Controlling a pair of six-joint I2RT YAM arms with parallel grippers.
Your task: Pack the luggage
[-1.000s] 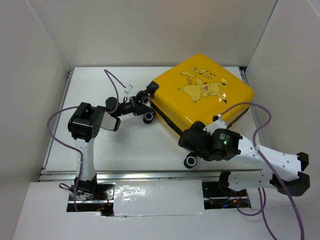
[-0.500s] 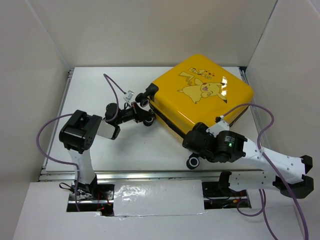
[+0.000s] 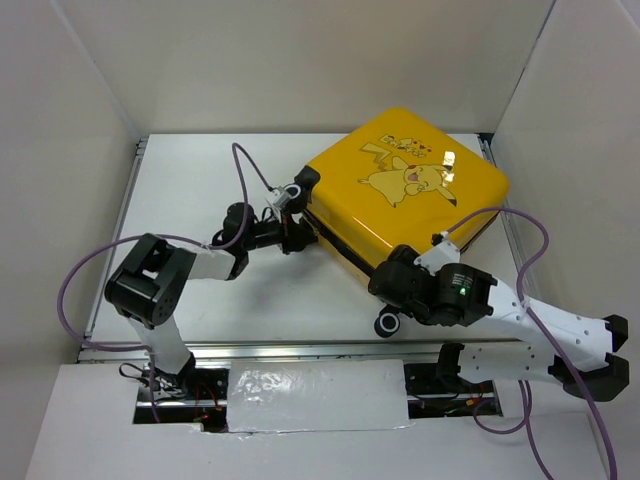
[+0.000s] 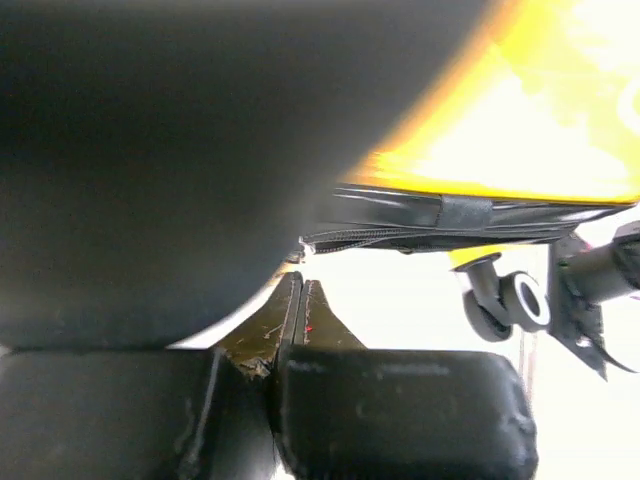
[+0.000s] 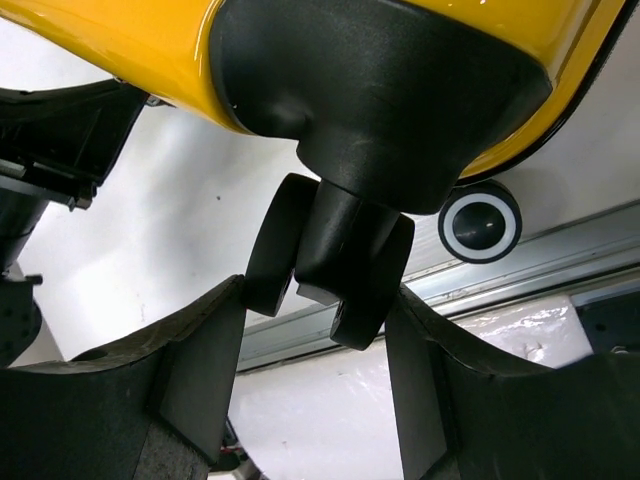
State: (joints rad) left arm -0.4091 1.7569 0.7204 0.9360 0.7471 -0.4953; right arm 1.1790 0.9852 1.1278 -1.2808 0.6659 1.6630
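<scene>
Luggage [image 3: 405,190] lies far-right of the left fingers [image 4: 265,335], pinched shut at its zip; right fingers [image 5: 200,360] clasp its near wheel [image 5: 330,260].

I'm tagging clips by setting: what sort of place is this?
Likely a robot lab test cell: a white table boxed in by bare white panels, cabled arms bolted at its edge, with a yellow suitcase on it.

Bright, even overhead light in the top view, with only faint shadows on the white table [image 3: 190,190]. There's a hot glint on the luggage [image 3: 405,190] lid, towards its far-right corner. In the left wrist view the yellow is blown out at top right, and a dark blur fills the top left. The right wrist view is crisp, its near edges soft.
</scene>
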